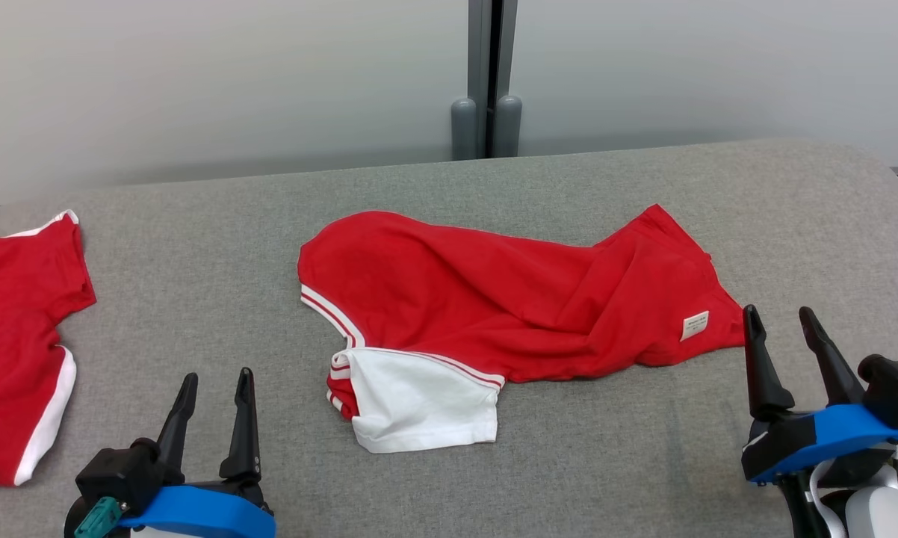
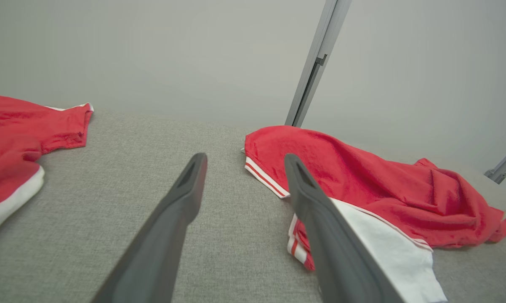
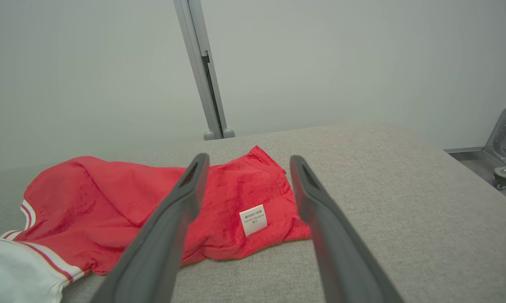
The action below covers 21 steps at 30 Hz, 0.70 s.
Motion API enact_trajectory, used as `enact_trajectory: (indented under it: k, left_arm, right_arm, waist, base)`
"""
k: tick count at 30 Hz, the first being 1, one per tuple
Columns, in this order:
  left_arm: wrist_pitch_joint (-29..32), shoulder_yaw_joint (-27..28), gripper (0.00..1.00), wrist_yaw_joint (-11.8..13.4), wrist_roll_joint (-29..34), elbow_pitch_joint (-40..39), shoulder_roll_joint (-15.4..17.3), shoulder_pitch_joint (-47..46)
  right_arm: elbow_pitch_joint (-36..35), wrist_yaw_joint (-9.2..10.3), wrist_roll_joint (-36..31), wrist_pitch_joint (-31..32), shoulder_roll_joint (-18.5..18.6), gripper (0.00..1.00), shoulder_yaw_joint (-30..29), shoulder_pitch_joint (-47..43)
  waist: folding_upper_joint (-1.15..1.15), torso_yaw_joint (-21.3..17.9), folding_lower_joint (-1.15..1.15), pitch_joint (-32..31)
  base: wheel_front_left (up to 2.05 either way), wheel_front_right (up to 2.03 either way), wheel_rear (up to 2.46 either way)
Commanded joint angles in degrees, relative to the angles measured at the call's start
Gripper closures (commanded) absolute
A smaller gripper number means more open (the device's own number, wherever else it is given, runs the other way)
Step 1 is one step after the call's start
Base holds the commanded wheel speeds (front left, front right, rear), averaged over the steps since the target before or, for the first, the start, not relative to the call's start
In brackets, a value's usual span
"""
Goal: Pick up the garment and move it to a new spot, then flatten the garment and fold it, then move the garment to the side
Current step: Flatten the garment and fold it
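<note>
A crumpled red garment point(image 1: 494, 299) with a white sleeve and white-striped trim lies in the middle of the grey table point(image 1: 210, 299); a small white label shows at its right end. In the left wrist view the garment point(image 2: 362, 181) lies ahead and to the right, in the right wrist view the garment point(image 3: 110, 198) lies ahead and to the left. My left gripper point(image 1: 215, 388) stands open near the front edge, left of the white sleeve, holding nothing. At the garment's right end my right gripper point(image 1: 781, 321) hovers open and empty, just beside the fabric. The left fingertips point(image 2: 196, 162) and right fingertips point(image 3: 297, 164) are spread wide.
A second red piece of clothing with white trim point(image 1: 16, 336) lies at the table's left edge, seen as red cloth point(image 2: 21, 134) from the left wrist. A grey post point(image 1: 490, 82) stands behind the table against a pale wall. A metal frame on wheels point(image 3: 505, 155) stands off the right side.
</note>
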State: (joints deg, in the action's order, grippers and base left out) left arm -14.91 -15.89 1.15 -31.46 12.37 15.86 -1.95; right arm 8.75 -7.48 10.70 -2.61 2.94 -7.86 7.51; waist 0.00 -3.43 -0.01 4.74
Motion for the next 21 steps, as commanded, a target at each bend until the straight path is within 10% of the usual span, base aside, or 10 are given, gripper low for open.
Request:
enact_trajectory:
  k: [1, 21]
  left_arm:
    - [-0.3, -0.3, 0.0, 0.3, -0.1, -0.3, 0.0, 0.3]
    - [-0.2, -1.1, 0.0, 0.7, -0.4, -0.7, 0.0, -0.6]
  right_arm:
    - [-0.5, -0.03, 0.2, 0.3, -0.1, 0.0, -0.2, -1.2]
    - [-1.3, -0.03, -3.2, 0.5, 0.0, 0.0, 5.6, -4.9]
  waist:
    - [0.0, 0.1, 0.01, 0.0]
    - [0.0, 0.9, 0.01, 0.6]
  base:
    - [0.0, 0.0, 0.0]
    - [0.0, 0.0, 0.0]
